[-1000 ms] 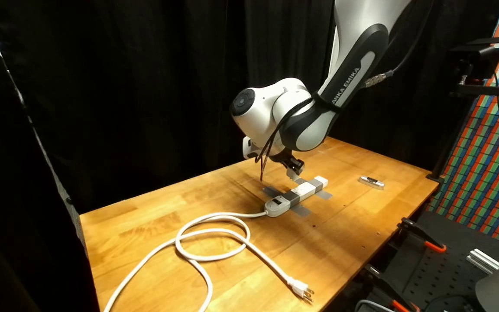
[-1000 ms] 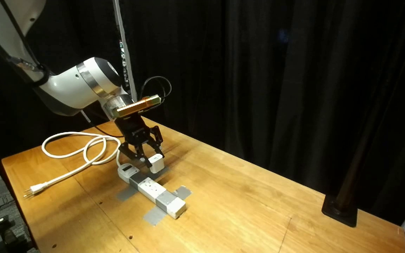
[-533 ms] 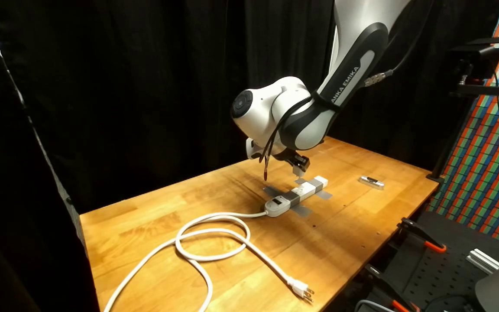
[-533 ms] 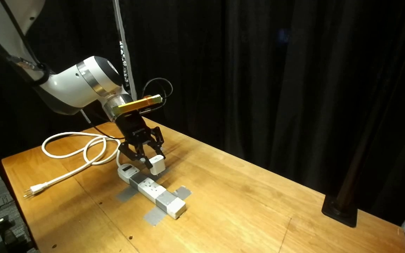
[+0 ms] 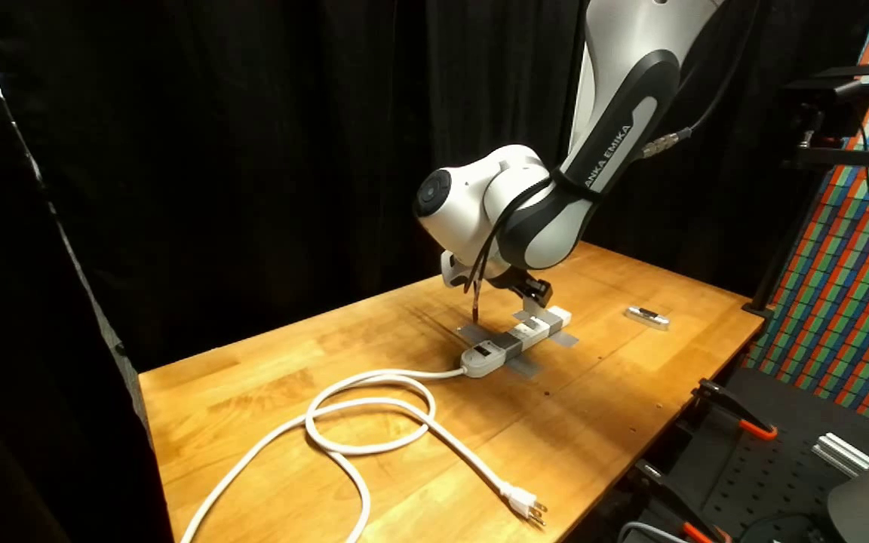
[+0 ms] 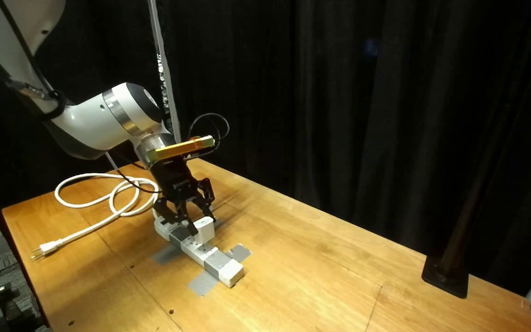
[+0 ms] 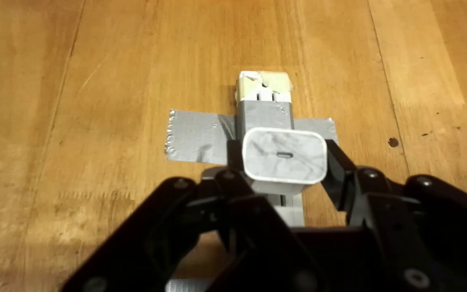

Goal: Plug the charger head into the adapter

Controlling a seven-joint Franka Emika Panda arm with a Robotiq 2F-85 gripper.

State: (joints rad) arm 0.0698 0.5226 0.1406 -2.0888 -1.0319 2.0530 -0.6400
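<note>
In an exterior view, a wooden table is being backed by black curtains and flanked by a multicoloured panel. In an exterior view, the adapter is being held down by grey tape. The charger head is being pinched between the fingers of the gripper, right over the adapter; whether the two are touching cannot be told. In the wrist view, the charger head is being clasped from both sides, and the adapter beneath is being partly covered.
</note>
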